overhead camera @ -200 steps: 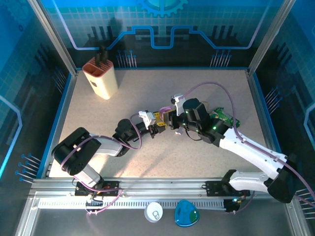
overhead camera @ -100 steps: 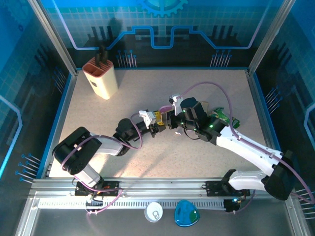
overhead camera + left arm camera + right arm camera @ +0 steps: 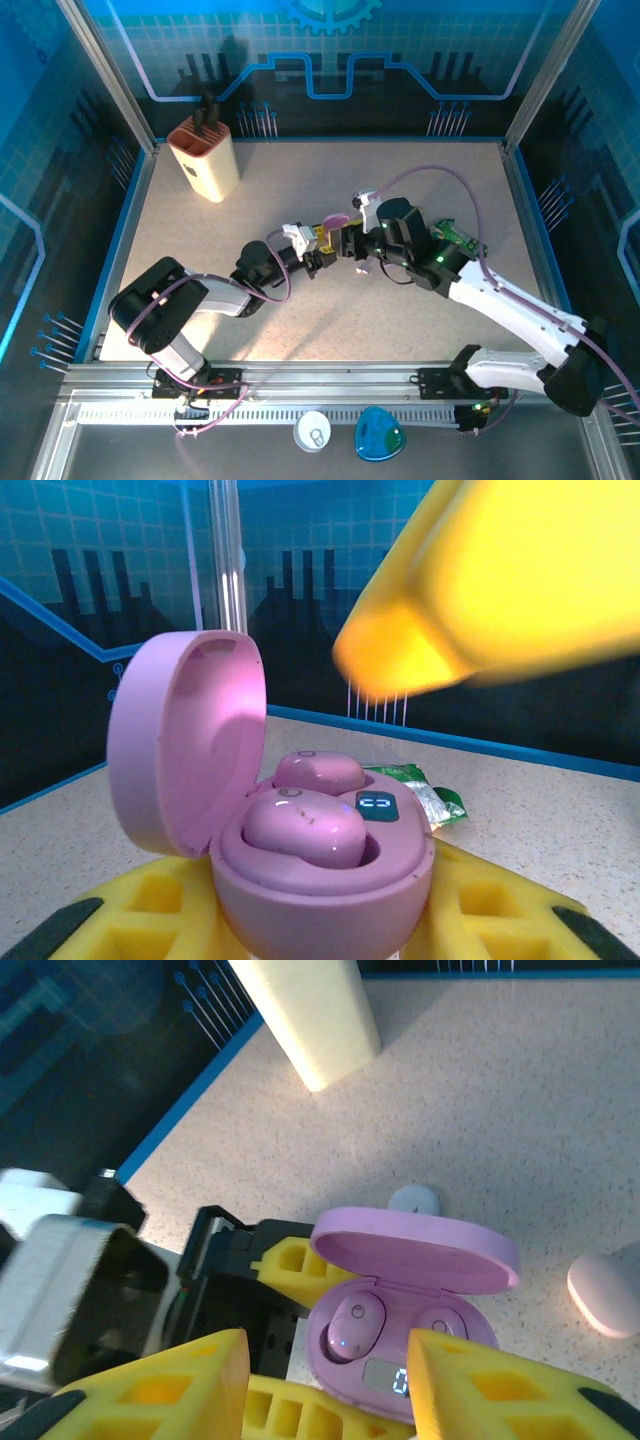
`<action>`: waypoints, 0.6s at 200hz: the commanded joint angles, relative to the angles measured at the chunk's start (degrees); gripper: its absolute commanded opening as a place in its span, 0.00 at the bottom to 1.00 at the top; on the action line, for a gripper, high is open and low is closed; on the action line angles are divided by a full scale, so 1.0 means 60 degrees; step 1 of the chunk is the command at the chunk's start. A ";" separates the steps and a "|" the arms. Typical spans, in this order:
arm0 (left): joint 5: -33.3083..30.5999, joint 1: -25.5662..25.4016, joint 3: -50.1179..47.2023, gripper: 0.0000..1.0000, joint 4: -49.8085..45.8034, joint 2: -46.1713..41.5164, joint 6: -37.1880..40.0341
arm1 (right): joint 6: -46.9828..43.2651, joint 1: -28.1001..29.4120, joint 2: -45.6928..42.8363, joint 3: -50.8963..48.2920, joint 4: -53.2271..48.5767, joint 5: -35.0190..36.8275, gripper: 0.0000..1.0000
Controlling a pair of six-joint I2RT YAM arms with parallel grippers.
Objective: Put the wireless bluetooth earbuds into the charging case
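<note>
My left gripper (image 3: 320, 925) is shut on an open pink charging case (image 3: 330, 890), its yellow fingers (image 3: 288, 1260) on either side of the base. The lid (image 3: 185, 740) stands up. Two pink earbuds sit in the wells, one at the front (image 3: 305, 825) and one behind (image 3: 320, 772). From the right wrist the same earbuds (image 3: 353, 1325) (image 3: 437, 1325) lie beside a lit display. My right gripper (image 3: 328, 1350) hovers just above the case (image 3: 400, 1360), open, with nothing between its yellow fingers (image 3: 160, 1385). From above, both grippers (image 3: 318, 252) (image 3: 352, 245) meet at mid-table.
A cream holder (image 3: 205, 160) stands at the back left. A green packet (image 3: 462, 238) lies right of the right wrist. A white pebble case (image 3: 605, 1295) and a small white disc (image 3: 413, 1200) lie on the table beyond the pink case.
The right wrist dipped toward the case, then drew back slightly to the right. The left arm has held still with the case.
</note>
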 commanded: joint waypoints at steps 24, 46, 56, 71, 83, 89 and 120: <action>-0.0149 -0.0074 -0.0205 0.33 0.0320 -0.0362 0.0510 | -0.0636 -0.0554 -0.0149 0.0776 -0.0486 -0.0266 0.48; -0.0086 -0.0073 -0.0270 0.33 0.0309 -0.0468 0.0640 | -0.0546 -0.0846 0.0316 0.1389 -0.0952 -0.0414 0.46; -0.0025 -0.0073 -0.0309 0.33 0.0313 -0.0497 0.0699 | -0.0504 -0.0925 0.0687 0.1789 -0.1382 -0.0419 0.45; 0.0024 -0.0076 -0.0347 0.33 0.0316 -0.0532 0.0759 | -0.0496 -0.1038 0.1270 0.2327 -0.1936 -0.0602 0.45; 0.0065 -0.0092 -0.0368 0.33 0.0324 -0.0560 0.0771 | -0.0454 -0.1132 0.1718 0.2671 -0.2293 -0.0816 0.45; 0.0092 -0.0081 -0.0376 0.33 0.0320 -0.0560 0.0774 | -0.0443 -0.1160 0.1924 0.2796 -0.2433 -0.0924 0.44; 0.0306 -0.0091 -0.0378 0.33 0.0313 -0.0674 0.0732 | -0.0458 -0.1209 0.2412 0.2937 -0.2718 -0.1062 0.40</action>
